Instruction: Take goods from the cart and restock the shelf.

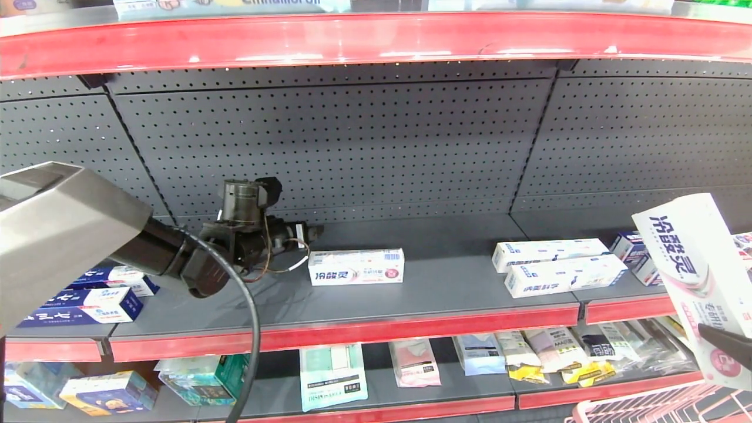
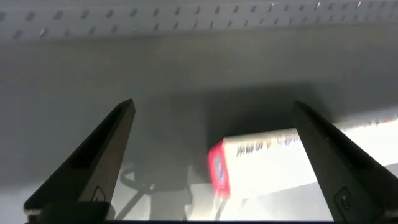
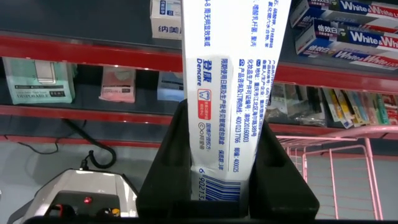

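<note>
Right hand (image 3: 227, 155) clamps a white-and-pink cardboard toothpaste box (image 1: 693, 270), well right of the matching box (image 1: 356, 267) lying on the grey metal shelf (image 1: 446, 294); left hand (image 2: 211, 118) (spread apart) sits just beside that lying box. Placing seems next: lay it alongside.

We count four white toothpaste boxes (image 1: 356, 267): one mid-way along the shelf (image 1: 452, 288), a pair (image 1: 567, 275) toward its right end, plus the held box (image 1: 699, 282) pinched in the right gripper (image 3: 222, 134). Blue boxes (image 1: 88, 305): at least two at the left end, at least two at the right end; we can't split them further. Lower shelf (image 1: 482, 388): three flat packs (image 1: 332, 376) separable at the middle, the overlapping rest uncountable.
</note>
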